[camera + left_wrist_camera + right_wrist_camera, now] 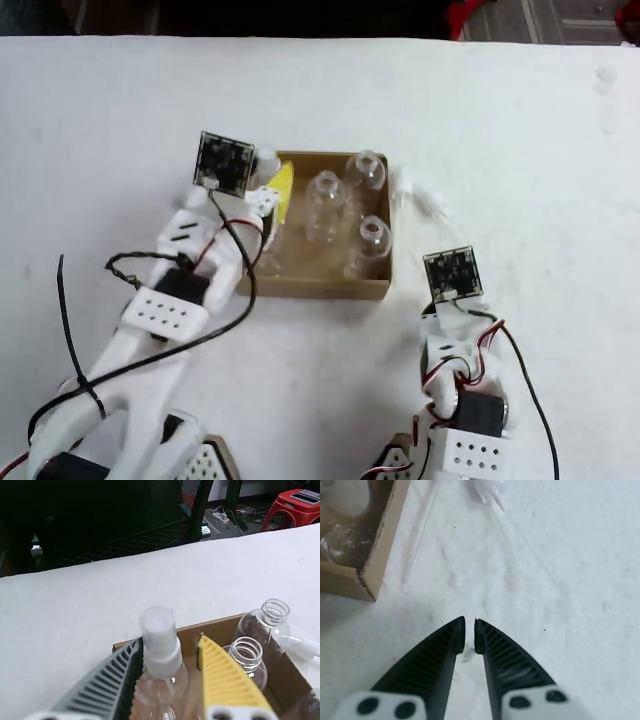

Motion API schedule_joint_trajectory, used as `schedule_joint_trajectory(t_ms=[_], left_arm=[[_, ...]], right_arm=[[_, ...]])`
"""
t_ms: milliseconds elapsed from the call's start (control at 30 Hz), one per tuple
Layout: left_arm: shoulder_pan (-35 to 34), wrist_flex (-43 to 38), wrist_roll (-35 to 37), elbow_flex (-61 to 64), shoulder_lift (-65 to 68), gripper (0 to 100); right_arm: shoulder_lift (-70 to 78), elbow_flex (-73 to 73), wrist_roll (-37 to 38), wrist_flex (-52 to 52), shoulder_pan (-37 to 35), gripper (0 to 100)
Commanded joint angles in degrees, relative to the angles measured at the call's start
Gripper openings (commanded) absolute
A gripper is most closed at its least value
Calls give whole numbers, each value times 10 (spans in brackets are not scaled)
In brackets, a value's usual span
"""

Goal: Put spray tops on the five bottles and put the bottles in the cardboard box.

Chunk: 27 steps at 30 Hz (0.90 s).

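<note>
My left gripper (170,642) hangs over the left end of the cardboard box (320,288), open around a clear bottle (160,680) between its grey and yellow fingers. That bottle wears a white spray top (159,640) and stands upright inside the box. Three more clear bottles (325,200) stand in the box with bare threaded necks; two of them (247,657) rise beside the yellow finger. A loose spray top (425,200) lies on the table just right of the box. My right gripper (469,625) is shut and holds nothing, low over the table near the box's front right corner (380,555).
The white table (520,130) stretches wide around the box. Black cables loop beside the left arm (160,310). The right arm (455,350) sits at the front right. A dark chair and a red stool stand beyond the table's far edge.
</note>
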Motion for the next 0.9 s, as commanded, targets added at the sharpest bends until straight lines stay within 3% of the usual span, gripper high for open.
schedule_joint_trajectory(t_ms=[0, 433, 867], left_arm=[[-2, 24, 14, -20, -18, 177], [-9, 131, 18, -106, -19, 177], [-40, 378, 18, -269, -20, 181]], right_arm=[[-3, 5, 10, -12, -2, 18], [-3, 5, 10, -12, -2, 18], [-3, 5, 10, -11, -3, 18]])
